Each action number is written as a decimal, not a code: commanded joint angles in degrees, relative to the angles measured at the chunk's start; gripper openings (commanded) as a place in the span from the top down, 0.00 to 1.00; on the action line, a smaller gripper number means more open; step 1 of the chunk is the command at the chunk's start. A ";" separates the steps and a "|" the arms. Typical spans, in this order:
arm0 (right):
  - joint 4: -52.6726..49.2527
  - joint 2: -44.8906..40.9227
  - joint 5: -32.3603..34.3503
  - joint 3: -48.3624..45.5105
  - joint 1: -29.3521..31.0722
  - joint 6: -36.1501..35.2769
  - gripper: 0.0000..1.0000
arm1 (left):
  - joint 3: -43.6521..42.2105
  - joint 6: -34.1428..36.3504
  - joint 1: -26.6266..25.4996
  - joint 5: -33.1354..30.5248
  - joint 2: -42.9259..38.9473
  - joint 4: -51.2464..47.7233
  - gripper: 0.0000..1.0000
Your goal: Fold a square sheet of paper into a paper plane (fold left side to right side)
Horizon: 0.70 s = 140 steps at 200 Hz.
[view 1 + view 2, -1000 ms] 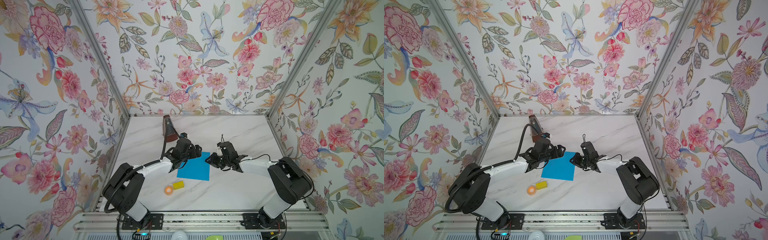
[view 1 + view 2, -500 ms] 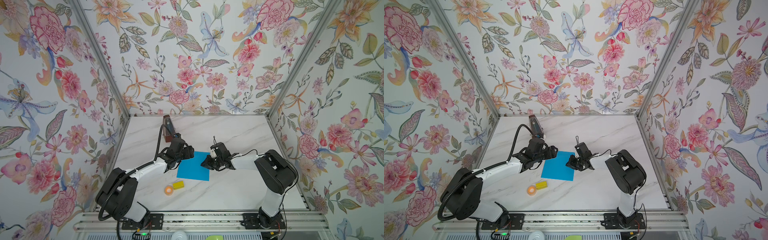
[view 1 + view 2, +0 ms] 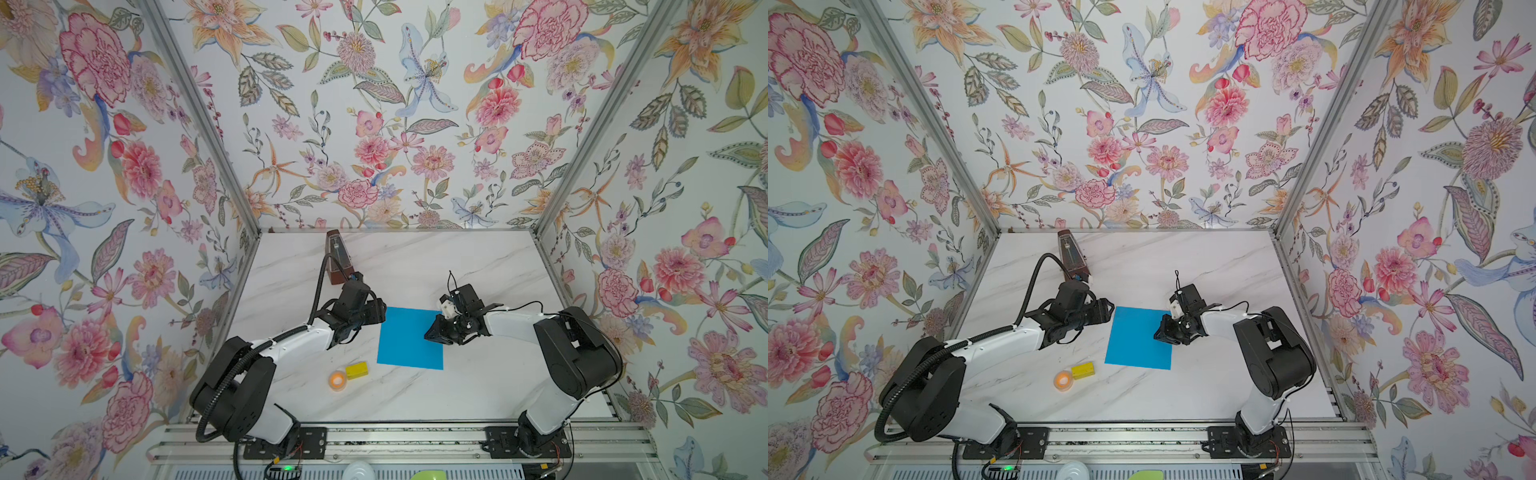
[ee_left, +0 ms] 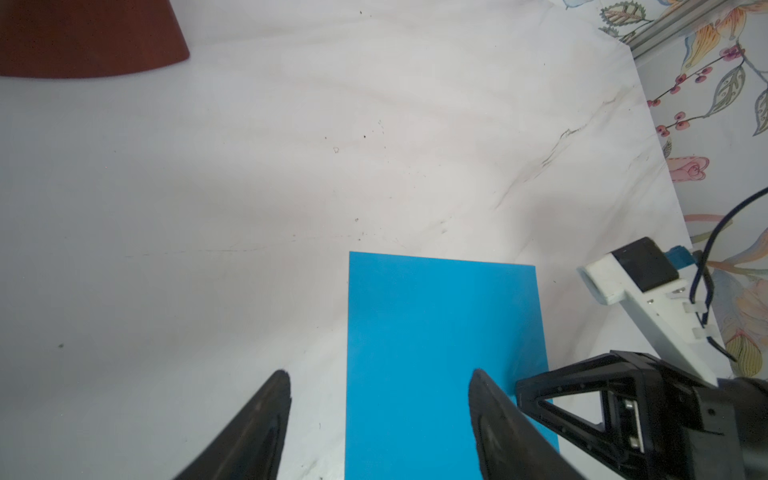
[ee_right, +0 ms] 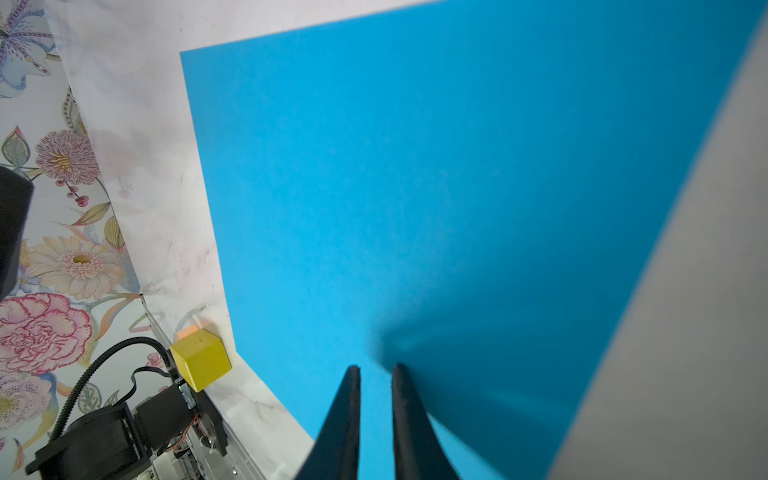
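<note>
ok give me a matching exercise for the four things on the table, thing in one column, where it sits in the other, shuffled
Things:
1. blue sheet
2. yellow block
3. orange tape roll
4. brown metronome

Places:
a. rearmost of the four, standing
b. lying flat and unfolded in the middle
c. frontmost of the four
d. just off the sheet's front left corner

Pairs: 1-b, 2-d, 3-c, 4-a

Shifted the square sheet of paper (image 3: 409, 338) sideways, farther from the yellow block (image 3: 356, 370) — drew the right gripper (image 3: 430, 333) away from the block along with it. Narrowed the jaws of the left gripper (image 4: 379, 372) somewhat — now straddling the sheet's block-side edge.
</note>
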 commanded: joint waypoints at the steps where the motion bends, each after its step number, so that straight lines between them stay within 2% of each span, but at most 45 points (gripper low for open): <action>1: -6.84 1.01 1.52 -1.84 -0.58 -3.67 0.81 | -0.47 -0.70 -1.88 1.73 0.99 1.46 0.34; 56: -9.87 3.66 -0.19 3.80 -1.67 -9.68 0.81 | 1.39 -0.51 -4.55 2.37 3.92 1.43 0.47; 80: -12.28 5.74 -3.94 6.62 -2.17 -12.35 0.80 | 2.25 -0.32 -4.70 1.08 5.80 -0.46 0.52; 115: -15.66 4.93 -5.31 9.05 -2.31 -14.29 0.79 | 2.51 0.52 -4.91 1.01 5.76 -1.27 0.65; 140: -15.68 1.72 -5.44 9.31 -2.56 -12.93 0.77 | 3.46 1.16 -5.14 1.40 7.04 -2.10 0.79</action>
